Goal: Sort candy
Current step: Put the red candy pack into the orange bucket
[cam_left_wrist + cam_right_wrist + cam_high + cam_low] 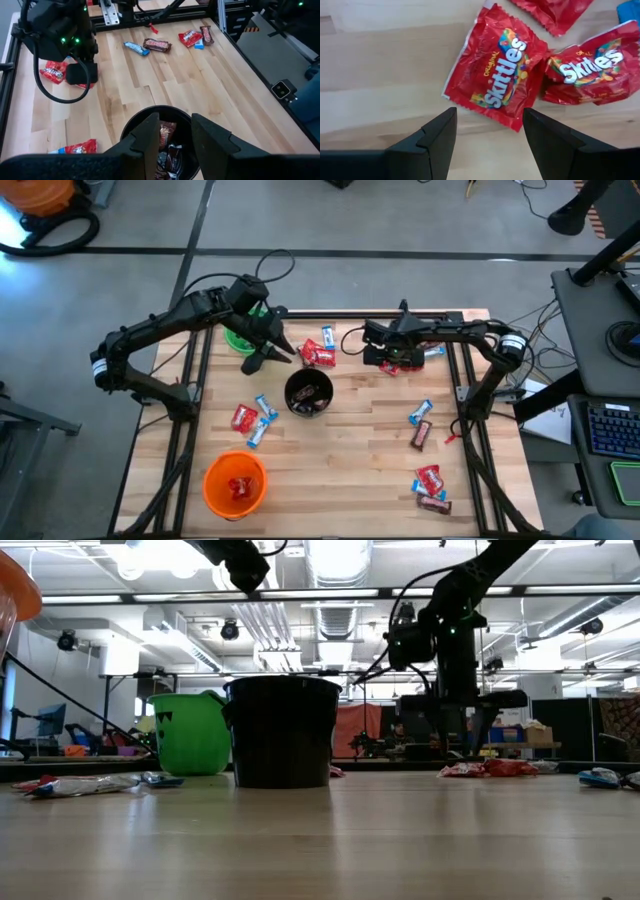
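My right gripper point(490, 131) points down, open, just above a flat red candy packet point(495, 75) on the wood. A second, crumpled red packet point(592, 70) lies beside the first. In the high view this gripper point(385, 360) is toward the back of the table, a little right of centre. My left gripper point(175, 135) hangs open and empty above the black cup point(165, 150), which holds dark brown candy point(167, 135). From above, the left gripper point(265, 358) sits between the green cup point(240, 338) and the black cup point(308, 392).
An orange cup point(235, 483) with red candy stands near the front left. Loose candy lies left of the black cup point(255, 418), behind it point(320, 352), and on the right side point(422, 425), point(430, 488). Black frame rails point(470, 440) run along the table's sides.
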